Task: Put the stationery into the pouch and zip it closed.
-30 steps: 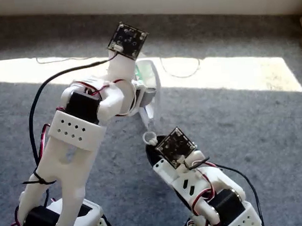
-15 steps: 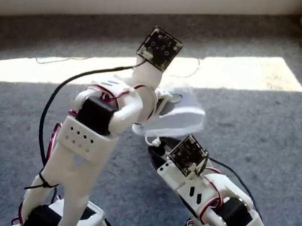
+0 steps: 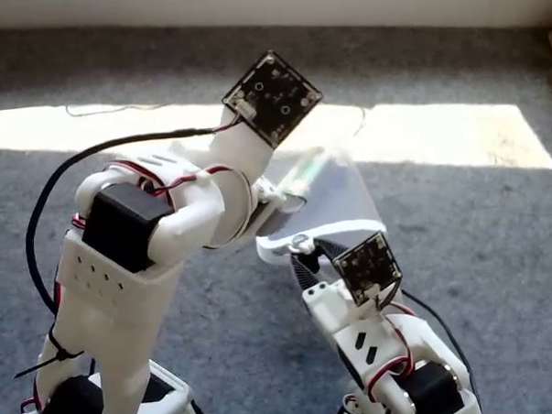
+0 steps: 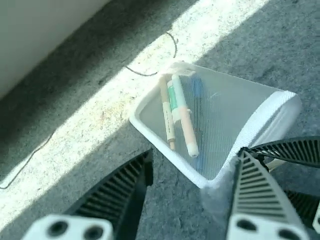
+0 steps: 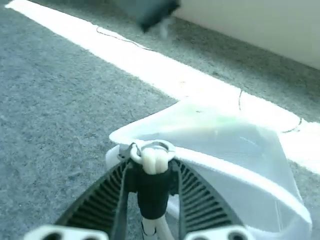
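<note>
Two arms work a white mesh pouch [image 4: 225, 115] over grey carpet [image 3: 461, 254], near a strip of sunlight. The stationery is already inside: two pens [image 4: 181, 117] lie side by side behind the mesh, with a blue item beside them too faint to identify. The right gripper [image 5: 150, 167] is clamped on the white zip pull [image 5: 151, 152] at one end of the pouch's white-bound edge. The left gripper [image 4: 195, 156] hangs above the pouch with its jaws standing wide apart, one of them just against a corner of the pouch and the other off over the carpet. In the high view the pouch [image 3: 335, 204] sits between the two arms, its far end hanging lower.

By the look of it, loading is done and the closing step is in hand. The next move seems to call for the left jaws to come together on the pouch's edge as an anchor, so the right arm can draw the pull along the opening without dragging the whole pouch
</note>
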